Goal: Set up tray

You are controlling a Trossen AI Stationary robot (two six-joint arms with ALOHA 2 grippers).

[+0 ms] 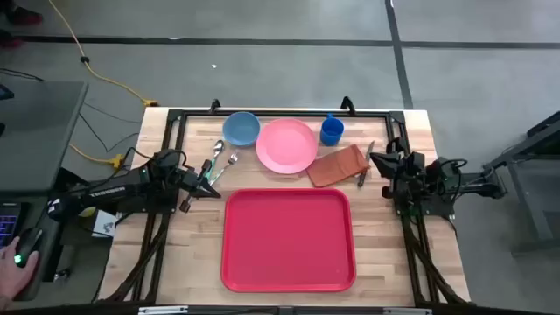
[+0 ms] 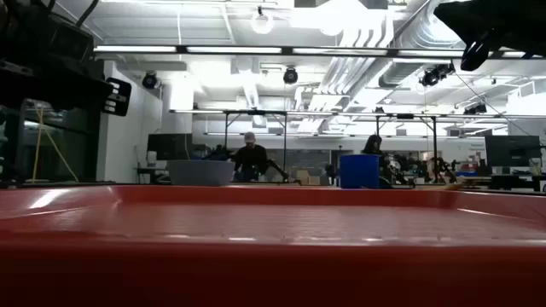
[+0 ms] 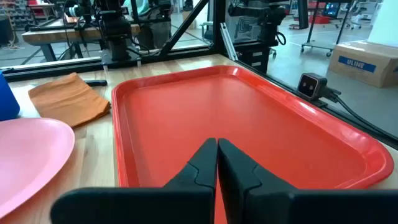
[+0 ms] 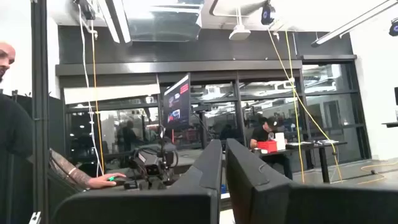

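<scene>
The large red tray point(image 1: 289, 238) lies flat on the wooden table near its near edge; it fills the lower part of the low view point(image 2: 273, 230) and most of the left wrist view point(image 3: 249, 118). My left gripper point(image 1: 210, 188) point(image 3: 216, 152) is shut, raised just off the tray's far left corner and pointing across the tray. My right gripper point(image 1: 378, 161) point(image 4: 224, 162) is shut, raised near the table's right side beyond the tray's far right corner, and its wrist view shows only the room. Neither gripper touches anything.
Beyond the tray's far edge lie a pink plate point(image 1: 287, 145), a blue bowl point(image 1: 241, 129), a blue cup point(image 1: 331, 129), an orange-brown napkin point(image 1: 337, 166), a knife point(image 1: 363, 166), and a fork and spoon point(image 1: 219, 162). A person's hand point(image 1: 13, 258) shows at the left.
</scene>
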